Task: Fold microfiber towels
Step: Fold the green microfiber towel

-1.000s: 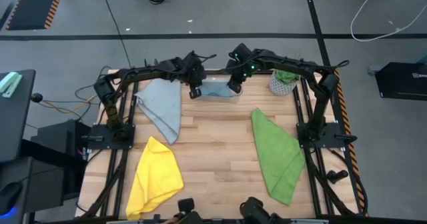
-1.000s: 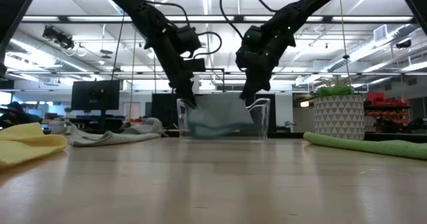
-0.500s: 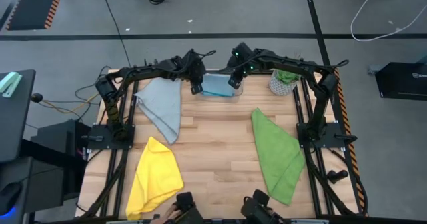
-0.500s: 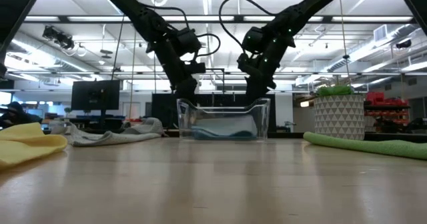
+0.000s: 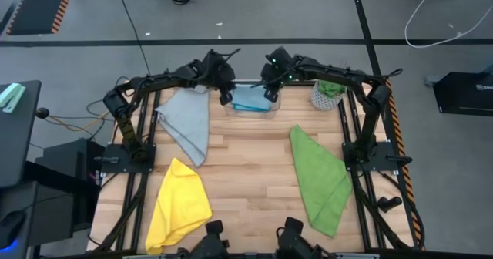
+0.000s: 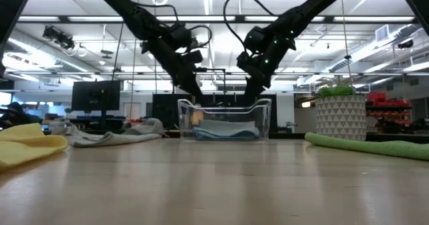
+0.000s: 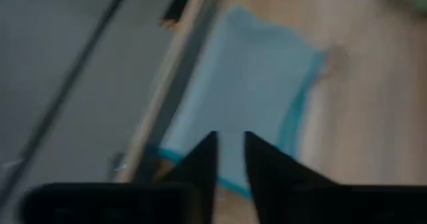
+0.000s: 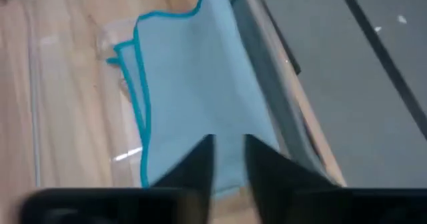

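Light blue towel [image 5: 251, 100] lies folded, a flat rectangle with a darker blue hem, inside the clear bin [image 6: 224, 119] at the table's far edge. We see the left gripper [image 5: 225, 97] and right gripper [image 5: 269, 95] just above the bin's two ends, fingers nearly together, gripping nothing. The high and low views show the grey towel [image 5: 187, 122], yellow towel [image 5: 179, 206] and green towel [image 5: 321, 177] lying spread on the table.

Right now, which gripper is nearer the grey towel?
Left. The left gripper hangs above the clear bin's left end, just beside the grey towel's far corner. The right gripper is over the bin's opposite end, farther off.
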`<state>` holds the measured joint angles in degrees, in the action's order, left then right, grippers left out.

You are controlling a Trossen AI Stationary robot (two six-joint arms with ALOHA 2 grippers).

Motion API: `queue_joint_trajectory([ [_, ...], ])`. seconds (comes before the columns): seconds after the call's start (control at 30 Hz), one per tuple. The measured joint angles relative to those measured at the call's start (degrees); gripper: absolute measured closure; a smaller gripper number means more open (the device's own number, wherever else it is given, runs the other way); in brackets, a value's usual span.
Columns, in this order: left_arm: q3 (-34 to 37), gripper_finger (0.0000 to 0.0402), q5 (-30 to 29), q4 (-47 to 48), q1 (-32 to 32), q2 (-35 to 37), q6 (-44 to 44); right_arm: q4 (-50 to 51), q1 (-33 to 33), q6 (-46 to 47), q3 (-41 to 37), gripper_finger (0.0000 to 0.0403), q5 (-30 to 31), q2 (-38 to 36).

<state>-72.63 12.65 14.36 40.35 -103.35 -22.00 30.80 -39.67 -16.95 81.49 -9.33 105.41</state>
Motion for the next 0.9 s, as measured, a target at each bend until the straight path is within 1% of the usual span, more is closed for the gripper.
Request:
queue_joint_trajectory([
  [0.03, 1.04, 0.0375, 2.36, -2.11, 0.25, 0.0, 0.51, -1.61, 0.19, -0.42, -0.88, 0.0365, 0.21, 0.0],
  [0.07, 2.09, 0.0387, 3.66, -4.35, 0.52, 0.0, 1.08, -3.49, 0.5, -0.8, -1.58, 0.0384, 1.09, 0.01],
  [0.1, 3.4, 0.0389, 4.07, -6.7, 0.71, 0.09, 1.87, -4.71, 0.93, -0.86, -1.97, 0.0389, 2.31, 0.02],
  [0.2, 7.73, 0.039, 4.01, -14.49, 0.51, 1.28, 1.99, -6.56, 2.45, -0.87, -2.66, 0.038, 3.87, 0.02],
  [0.3, 13.67, 0.0395, 4.19, -24.69, 0.17, 4.06, 3.32, -8.18, 3.63, -0.66, -3.17, 0.0392, 4.18, 0.04],
  [0.37, 18.62, 0.0393, 4.64, -32.01, -0.01, 6.57, 3.94, -8.63, 3.94, -0.37, -3.17, 0.0397, 4.15, 0.29],
  [0.5, 28.87, 0.0396, 4.62, -44.33, -0.74, 12.46, 6.58, -8.26, 4.27, 1.94, -3.3, 0.0386, 2.41, 0.95],
  [0.63, 37.89, 0.0392, 4.65, -52.88, -1.46, 18.51, 9.81, -8.93, 5.49, 3.22, -3.37, 0.038, 1.4, -1.01],
  [0.73, 42.46, 0.0381, 4.75, -55.64, -2.04, 22.43, 12.35, -14.85, 6.97, 4.83, -7.87, 0.0392, 1.62, -3.69],
  [0.8, 44.44, 0.0378, 4.68, -55.93, -2.37, 24.58, 12.81, -21.69, 8.24, 7.0, -13.11, 0.0397, 2.77, -5.99],
  [0.9, 46.73, 0.038, 4.65, -56.21, -2.73, 26.85, 13.87, -32.81, 10.23, 12.29, -22.32, 0.0394, 5.35, -11.25],
])
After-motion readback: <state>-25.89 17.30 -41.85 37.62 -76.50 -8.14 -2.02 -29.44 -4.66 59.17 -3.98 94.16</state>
